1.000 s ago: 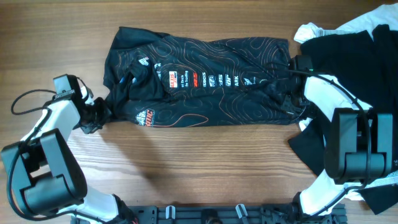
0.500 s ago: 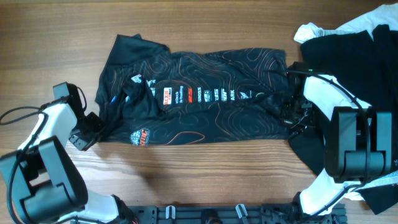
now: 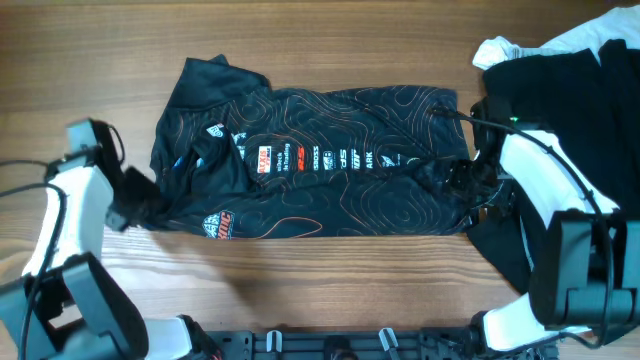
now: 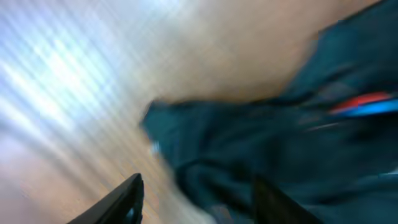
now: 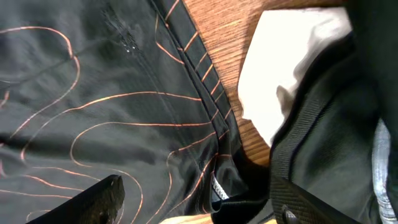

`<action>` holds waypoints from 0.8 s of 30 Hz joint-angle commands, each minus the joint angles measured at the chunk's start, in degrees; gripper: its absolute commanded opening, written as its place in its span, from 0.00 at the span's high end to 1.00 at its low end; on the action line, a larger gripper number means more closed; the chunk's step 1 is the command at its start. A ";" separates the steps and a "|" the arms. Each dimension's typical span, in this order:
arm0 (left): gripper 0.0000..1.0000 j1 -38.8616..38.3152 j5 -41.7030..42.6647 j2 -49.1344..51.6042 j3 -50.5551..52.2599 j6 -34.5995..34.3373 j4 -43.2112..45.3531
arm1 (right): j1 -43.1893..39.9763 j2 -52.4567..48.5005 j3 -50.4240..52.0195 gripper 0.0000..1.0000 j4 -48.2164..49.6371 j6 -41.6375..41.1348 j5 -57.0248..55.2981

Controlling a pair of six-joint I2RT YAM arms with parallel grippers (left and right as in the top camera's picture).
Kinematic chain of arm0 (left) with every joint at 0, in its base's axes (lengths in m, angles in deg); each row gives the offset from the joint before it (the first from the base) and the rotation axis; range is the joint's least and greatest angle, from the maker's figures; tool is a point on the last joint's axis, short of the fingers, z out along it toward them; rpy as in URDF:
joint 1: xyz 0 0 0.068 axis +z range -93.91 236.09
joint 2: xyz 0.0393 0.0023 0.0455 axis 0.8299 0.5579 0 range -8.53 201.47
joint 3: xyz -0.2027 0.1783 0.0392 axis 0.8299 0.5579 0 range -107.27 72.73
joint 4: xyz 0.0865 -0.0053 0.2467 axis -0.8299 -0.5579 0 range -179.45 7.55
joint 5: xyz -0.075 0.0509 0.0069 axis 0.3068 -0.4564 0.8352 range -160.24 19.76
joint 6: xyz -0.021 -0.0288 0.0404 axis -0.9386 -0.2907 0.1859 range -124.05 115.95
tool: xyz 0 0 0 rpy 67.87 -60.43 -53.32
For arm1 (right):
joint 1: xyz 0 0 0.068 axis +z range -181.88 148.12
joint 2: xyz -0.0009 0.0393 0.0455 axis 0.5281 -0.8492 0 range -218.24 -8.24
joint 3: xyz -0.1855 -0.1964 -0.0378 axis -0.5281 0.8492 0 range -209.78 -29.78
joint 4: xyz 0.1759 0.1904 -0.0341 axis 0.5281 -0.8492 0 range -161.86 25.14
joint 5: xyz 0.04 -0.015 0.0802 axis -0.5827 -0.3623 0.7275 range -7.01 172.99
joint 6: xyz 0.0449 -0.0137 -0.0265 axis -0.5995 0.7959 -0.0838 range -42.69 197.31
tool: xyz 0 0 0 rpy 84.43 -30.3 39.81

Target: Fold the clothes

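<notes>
overhead, the view is filled by a brown wooden table (image 3: pixel 330 290) with a fine lengthwise grain, and a black rail (image 3: pixel 330 345) is seen along its near edge. a black jersey with thin orange-red wavy lines and a row of small logos (image 3: pixel 330 190) is spread out across the middle of the wood, its collar end towards the left. at the right end of the table a heap of black garments (image 3: pixel 560 90) is piled, with 1 white garment (image 3: pixel 497 50) showing at its upper left edge. the jersey's right edge is just beside this heap.

the left gripper (image 3: pixel 138 205) is placed at the jersey's lower left corner, touching the cloth. the left wrist view is smeared. 2 dark fingers (image 4: pixel 121 202) are made out at the bottom with bunched jersey cloth (image 4: pixel 298 143) between them, and the cloth is not pinched.

the right gripper (image 3: pixel 458 180) is set at the jersey's right edge. in the right wrist view its 2 fingers (image 5: pixel 93 199) are held wide apart, with the jersey's striped hem (image 5: pixel 205 180) lying between them and gripped by neither. bare table wood (image 5: pixel 214 25), the white garment (image 5: pixel 280 68) and the black heap (image 5: pixel 336 149) are seen just beyond the hem.
</notes>
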 commanded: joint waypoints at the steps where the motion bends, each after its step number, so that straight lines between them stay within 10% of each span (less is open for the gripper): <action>1: 0.52 -1.25 12.96 -2.19 -7.17 6.01 5.38 | -0.15 1.57 -2.23 0.20 0.17 1.92 1.01; 7: 0.25 -12.39 15.08 2.62 -9.75 18.03 22.56 | -0.13 4.17 -8.20 0.16 0.20 7.89 7.85; 17: 0.18 -14.49 10.86 34.12 -36.94 25.51 25.70 | -0.15 4.55 -8.50 0.14 -0.85 7.85 8.61; 24: 0.18 -14.53 10.97 41.62 -38.29 26.73 38.38 | -0.15 4.55 -8.48 0.14 -1.40 7.61 8.63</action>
